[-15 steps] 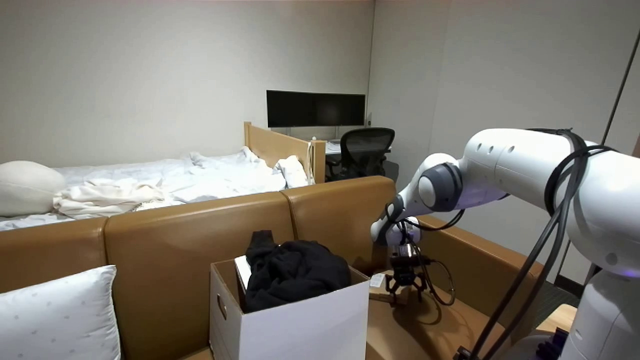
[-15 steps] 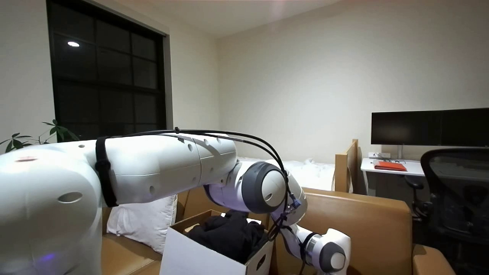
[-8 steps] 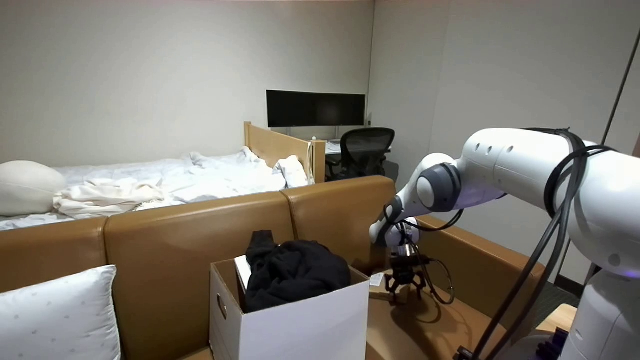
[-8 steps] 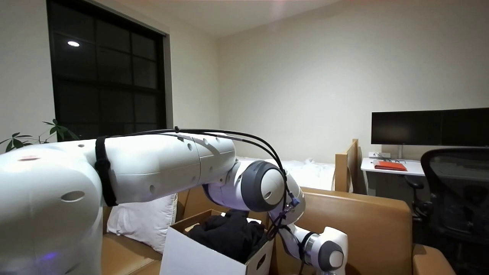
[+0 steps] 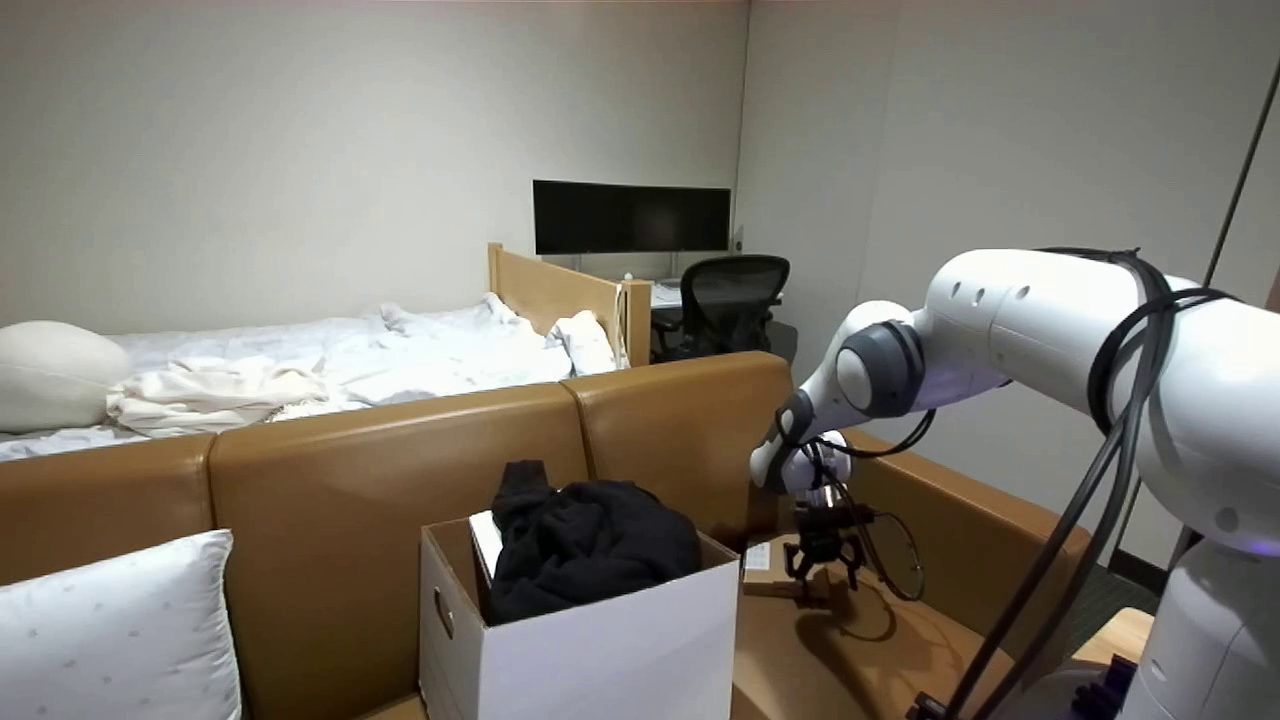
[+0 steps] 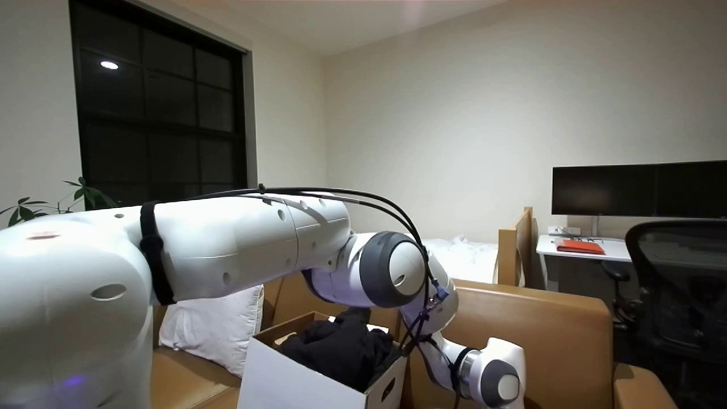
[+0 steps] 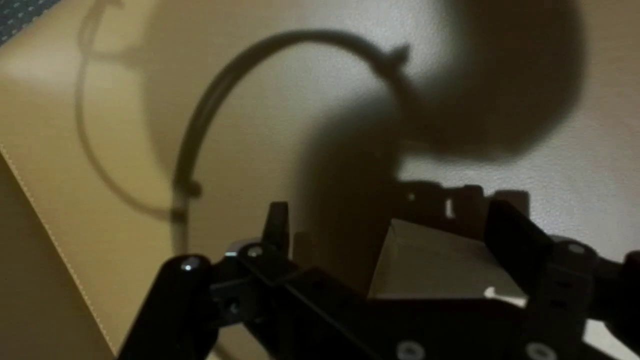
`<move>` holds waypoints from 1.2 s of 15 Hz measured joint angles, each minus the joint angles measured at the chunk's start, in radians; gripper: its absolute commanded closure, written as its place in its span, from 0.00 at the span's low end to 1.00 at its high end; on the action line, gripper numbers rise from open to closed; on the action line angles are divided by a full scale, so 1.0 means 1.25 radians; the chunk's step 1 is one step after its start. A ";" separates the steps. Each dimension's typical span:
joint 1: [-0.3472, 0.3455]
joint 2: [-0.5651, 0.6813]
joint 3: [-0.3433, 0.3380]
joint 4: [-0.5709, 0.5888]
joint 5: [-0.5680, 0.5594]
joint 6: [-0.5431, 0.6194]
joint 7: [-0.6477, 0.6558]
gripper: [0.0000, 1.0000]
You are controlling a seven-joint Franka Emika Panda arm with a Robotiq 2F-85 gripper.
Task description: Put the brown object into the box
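Black two-finger gripper (image 5: 826, 578): jaws wide apart, holding nothing. Rectangular tan-brown cardboard piece (image 5: 769, 583): on brown leather couch (image 5: 775, 645), at 3 o'clock from white open-top cardboard box (image 5: 610, 665) in an exterior view.

Brown object (image 7: 432, 265) partly behind pincer (image 7: 392, 225)

Rounded wht arm (image 6: 250, 244), dk gry joint bands (image 6: 375, 272), blk cables (image 5: 1155, 340); blk hand (image 7: 389, 215) w/ shiny screws (image 7: 190, 263).
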 measured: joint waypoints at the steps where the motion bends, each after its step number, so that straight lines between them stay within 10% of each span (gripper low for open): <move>1: 0.001 -0.014 -0.003 -0.024 0.000 0.022 -0.011 0.00; 10: 0.008 -0.262 -0.009 -0.312 0.001 0.259 -0.078 0.00; 15: -0.012 -0.348 0.030 -0.262 0.035 0.321 -0.069 0.00; 18: -0.024 -0.350 0.038 -0.164 0.039 0.169 -0.063 0.00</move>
